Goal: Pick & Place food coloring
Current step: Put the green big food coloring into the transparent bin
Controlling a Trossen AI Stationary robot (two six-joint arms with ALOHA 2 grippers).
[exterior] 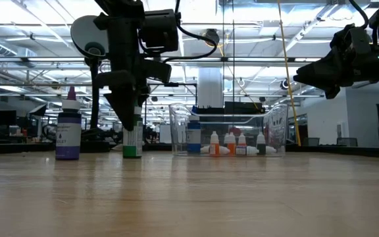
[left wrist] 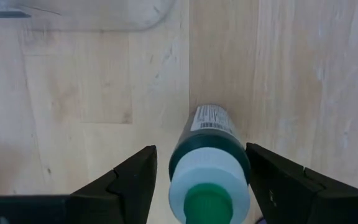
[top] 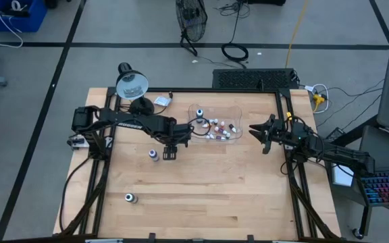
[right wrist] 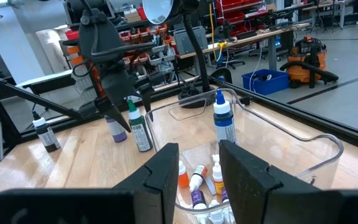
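Note:
A green food coloring bottle [left wrist: 209, 163] with a white collar and green cap stands upright on the wooden table, just left of the clear tray [top: 238, 111]. My left gripper [left wrist: 201, 186] is open and points down over it, one finger on either side of its upper part [exterior: 132, 135]. A purple-topped bottle [exterior: 68, 130] stands further left. A dark-capped one [top: 131, 198] sits near the front left. In the tray stand a blue-topped bottle [right wrist: 224, 121] and several tiny bottles [top: 216, 128]. My right gripper [right wrist: 199, 168] hovers open and level to the right of the tray, holding nothing. My left gripper straddles the green bottle's neck and shoulder [left wrist: 238, 152] from above, fingers pointing down. A clear gap shows beside one finger [left wrist: 138, 177]. Whether the other finger [left wrist: 269, 177] touches the bottle, I cannot tell. The bottle stands upright with its base on the table.
A desk lamp [top: 132, 84] stands at the table's far left, beside the left arm. Dark frame rails [top: 296, 196] run along the table's left and right sides. Bare wood [top: 215, 182] stretches from the tray to the near edge.

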